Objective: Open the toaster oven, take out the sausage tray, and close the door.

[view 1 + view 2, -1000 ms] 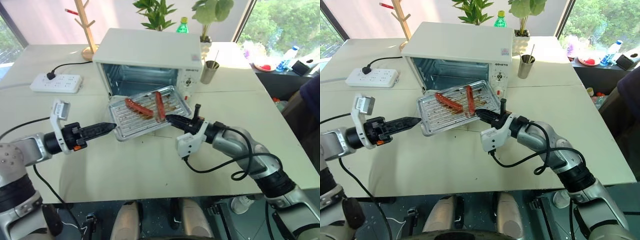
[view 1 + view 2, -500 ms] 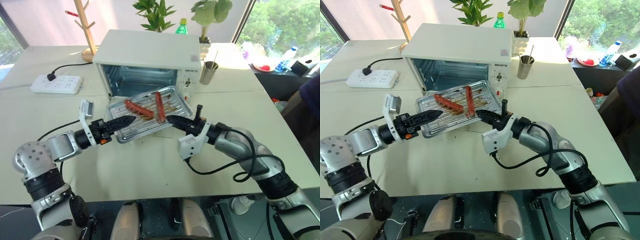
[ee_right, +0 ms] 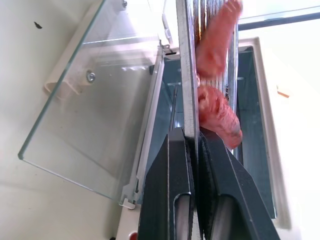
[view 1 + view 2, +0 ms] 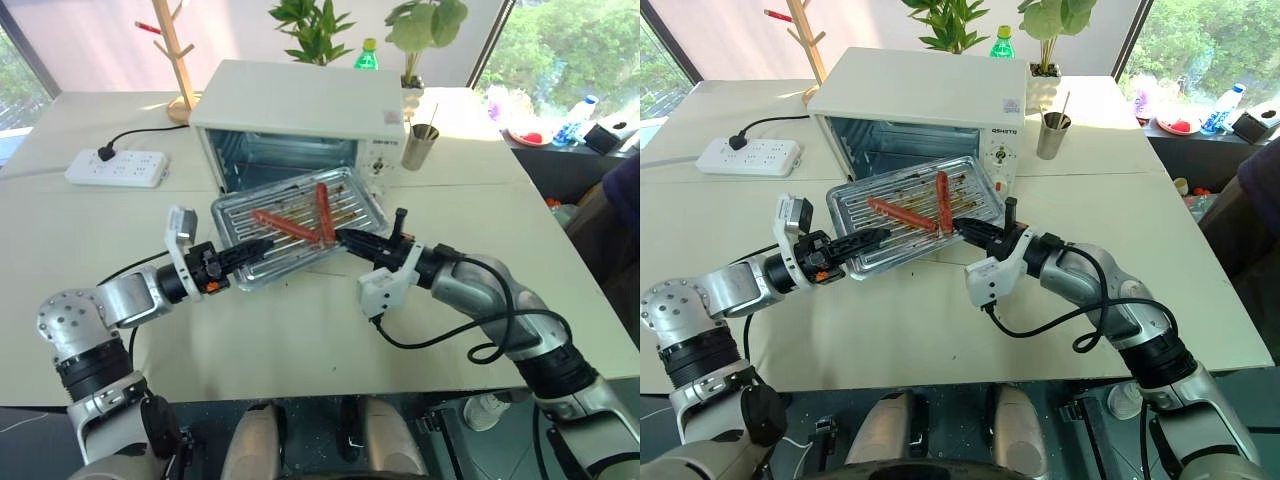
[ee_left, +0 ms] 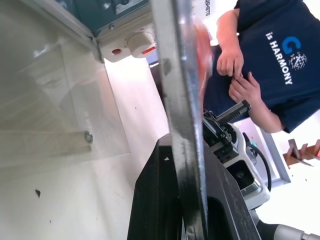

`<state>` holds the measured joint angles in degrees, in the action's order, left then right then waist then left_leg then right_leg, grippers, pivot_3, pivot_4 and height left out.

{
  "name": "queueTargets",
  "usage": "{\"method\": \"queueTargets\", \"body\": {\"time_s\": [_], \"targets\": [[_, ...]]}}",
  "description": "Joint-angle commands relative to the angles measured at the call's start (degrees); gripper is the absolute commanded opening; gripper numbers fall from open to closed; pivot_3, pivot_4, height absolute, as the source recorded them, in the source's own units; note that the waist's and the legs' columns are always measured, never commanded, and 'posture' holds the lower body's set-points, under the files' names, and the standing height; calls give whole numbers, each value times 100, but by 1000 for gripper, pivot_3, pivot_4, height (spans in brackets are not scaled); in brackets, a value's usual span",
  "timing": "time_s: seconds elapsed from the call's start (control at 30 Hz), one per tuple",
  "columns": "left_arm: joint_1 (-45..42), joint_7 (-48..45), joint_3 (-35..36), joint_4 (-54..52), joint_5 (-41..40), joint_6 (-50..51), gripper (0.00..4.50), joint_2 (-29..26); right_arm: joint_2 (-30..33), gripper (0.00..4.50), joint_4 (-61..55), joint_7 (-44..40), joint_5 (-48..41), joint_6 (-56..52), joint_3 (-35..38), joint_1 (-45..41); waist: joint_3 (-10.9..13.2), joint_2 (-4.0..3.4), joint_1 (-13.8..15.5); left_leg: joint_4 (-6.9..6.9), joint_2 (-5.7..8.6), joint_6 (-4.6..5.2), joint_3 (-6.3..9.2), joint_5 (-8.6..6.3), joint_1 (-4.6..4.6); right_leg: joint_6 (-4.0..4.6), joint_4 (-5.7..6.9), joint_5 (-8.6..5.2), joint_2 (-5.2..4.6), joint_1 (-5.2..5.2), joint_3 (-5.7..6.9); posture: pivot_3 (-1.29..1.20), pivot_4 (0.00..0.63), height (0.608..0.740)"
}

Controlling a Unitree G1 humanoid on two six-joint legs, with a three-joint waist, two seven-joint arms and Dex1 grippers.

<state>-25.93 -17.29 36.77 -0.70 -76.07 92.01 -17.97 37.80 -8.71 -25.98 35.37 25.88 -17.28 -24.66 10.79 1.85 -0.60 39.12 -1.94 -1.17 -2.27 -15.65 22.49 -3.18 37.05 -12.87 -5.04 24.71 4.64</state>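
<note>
The white toaster oven (image 4: 300, 100) stands open at the table's middle. Its glass door (image 3: 90, 115) lies folded down flat, below the sausage tray (image 4: 300, 225). The shiny ridged tray, with two red sausages (image 4: 285, 224) on it, hangs in the air just in front of the oven mouth. My left gripper (image 4: 255, 245) is shut on the tray's front left rim. My right gripper (image 4: 345, 237) is shut on the rim at the tray's right side. In both wrist views the thin metal edge runs between the black fingers (image 3: 167, 170).
A white power strip (image 4: 115, 167) lies at the left with its cable. A metal cup (image 4: 420, 145) stands right of the oven; behind are a wooden stand (image 4: 175, 60), a green bottle (image 4: 366, 52) and plants. A person in a dark shirt (image 5: 270, 65) is at the table's right.
My left gripper has swung right to the tray's left rim and shut on it. The tray's left side sits a little higher. The right arm has kept still.
</note>
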Motion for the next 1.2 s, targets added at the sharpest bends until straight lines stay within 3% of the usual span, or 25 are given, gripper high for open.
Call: {"method": "queueTargets", "body": {"time_s": [0.03,0.17,0.3,0.4,0.57,0.93,1.2], "targets": [[147,462,-50,-53,-463,-19,26,17,83,0,-188,11,-123,76,236,-64,0,0,1,0,0,0,0,0,0,0,0,0,0,0,0,0,150,717],[337,1076,-173,90,-1220,-351,26,-28,150,0,-212,-117,-247,89,252,-15,0,0,3,0,0,0,2,0,-1,0,0,0,0,-1,0,0,150,717],[732,1785,-566,92,-2210,-933,0,-209,211,1480,-278,-282,-449,56,312,56,0,0,9,0,-1,0,3,0,-2,0,-1,0,-3,-3,0,0,150,717],[1119,2295,-948,-39,-3074,-1526,0,-441,252,3045,-409,-604,-864,-142,379,177,0,0,8,0,-1,0,4,0,-3,1,-1,-1,-4,-3,-5,0,150,717],[1626,2525,-1239,-427,-3693,-2284,0,-648,372,3045,-917,-1208,-1686,-656,629,414,2,-4,29,-1,-5,0,6,-1,-4,4,-4,-2,-7,-4,-4,0,150,717],[3319,2403,-962,-2268,-3693,-3681,0,58,786,3045,-1068,-2263,-3546,-2868,1591,994,2,-4,140,-4,0,7,0,-6,-2,25,-41,-15,-6,-16,2,0,150,717],[5056,2176,-744,-3682,-3693,-5082,0,441,286,3045,-376,-2465,-4636,-4608,1629,633,7,-19,134,-10,-15,16,-3,-14,2,30,-78,-14,-1,-22,3,0,150,717]]}}
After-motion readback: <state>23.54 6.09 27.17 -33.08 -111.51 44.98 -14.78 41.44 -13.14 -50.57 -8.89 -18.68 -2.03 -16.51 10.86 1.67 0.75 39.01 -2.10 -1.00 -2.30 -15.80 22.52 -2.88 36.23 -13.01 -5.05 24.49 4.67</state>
